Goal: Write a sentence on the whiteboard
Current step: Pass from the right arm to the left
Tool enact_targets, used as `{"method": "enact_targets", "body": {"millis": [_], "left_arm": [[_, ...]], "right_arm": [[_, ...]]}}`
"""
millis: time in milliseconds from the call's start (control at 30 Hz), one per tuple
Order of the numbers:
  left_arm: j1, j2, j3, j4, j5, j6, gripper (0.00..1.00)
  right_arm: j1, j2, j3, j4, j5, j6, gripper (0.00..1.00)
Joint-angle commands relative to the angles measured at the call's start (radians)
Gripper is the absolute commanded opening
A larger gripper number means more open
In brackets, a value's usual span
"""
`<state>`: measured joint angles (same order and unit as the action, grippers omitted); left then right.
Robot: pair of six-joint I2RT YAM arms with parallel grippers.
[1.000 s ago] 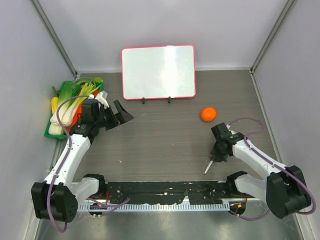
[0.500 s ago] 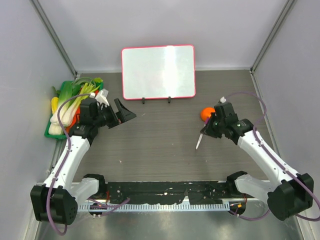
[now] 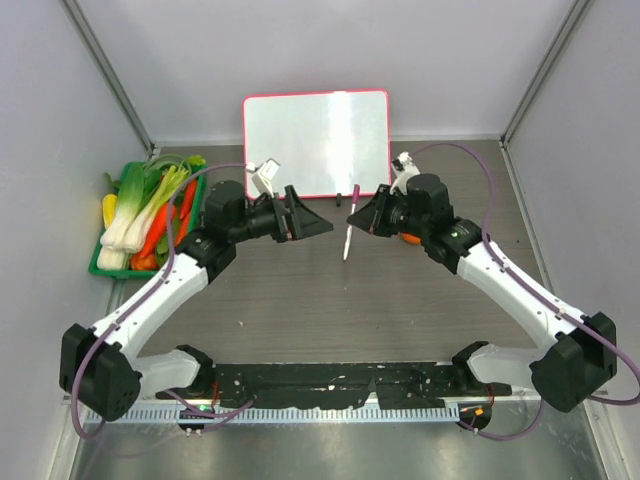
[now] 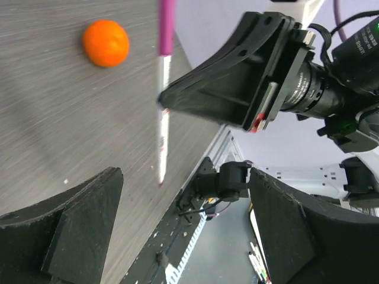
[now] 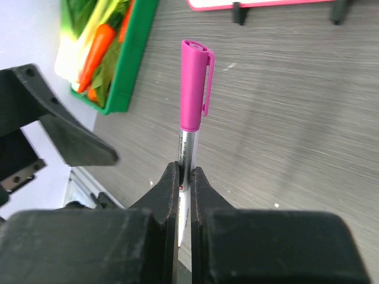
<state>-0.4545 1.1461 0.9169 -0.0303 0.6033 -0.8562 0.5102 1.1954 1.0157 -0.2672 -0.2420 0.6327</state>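
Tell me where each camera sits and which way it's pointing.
Top: above and behind the bases, looking down on the table, whiteboard, left gripper and right gripper.
Left wrist: behind the left gripper, facing right toward the marker and orange; its open fingers frame the bottom.
Right wrist: behind the right gripper, facing left toward the tray; its fingers shut on the marker.
Shared: both wrist views show the marker and the opposite gripper.

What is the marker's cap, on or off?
On. In the right wrist view the pink cap sits on the far end of the marker, whose barrel the right gripper clamps.
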Motion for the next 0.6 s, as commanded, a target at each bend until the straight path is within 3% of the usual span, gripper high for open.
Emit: {"method": "enact_targets", "body": {"millis": [0, 167, 467, 567], "left_arm": [[-0.079, 0.073, 0.062, 0.174, -0.007, -0.053, 0.89], [-0.113, 0.112, 0.063, 0.208, -0.028, -0.046, 0.81], [-0.138, 0.136, 0.051, 0.233, -0.027, -0.041, 0.5], [-0.142, 0.13, 0.036, 0.244, -0.025, -0.046, 0.49]], "right_arm": [[0.054, 0.023, 0.081, 0.201, -0.06, 0.048, 0.01], [0.057, 0.027, 0.121, 0.226, -0.045, 0.085, 0.01], [0.057, 0.024, 0.135, 0.246, -0.023, 0.108, 0.01], [0.056, 0.023, 0.135, 0.252, -0.019, 0.116, 0.01]]}}
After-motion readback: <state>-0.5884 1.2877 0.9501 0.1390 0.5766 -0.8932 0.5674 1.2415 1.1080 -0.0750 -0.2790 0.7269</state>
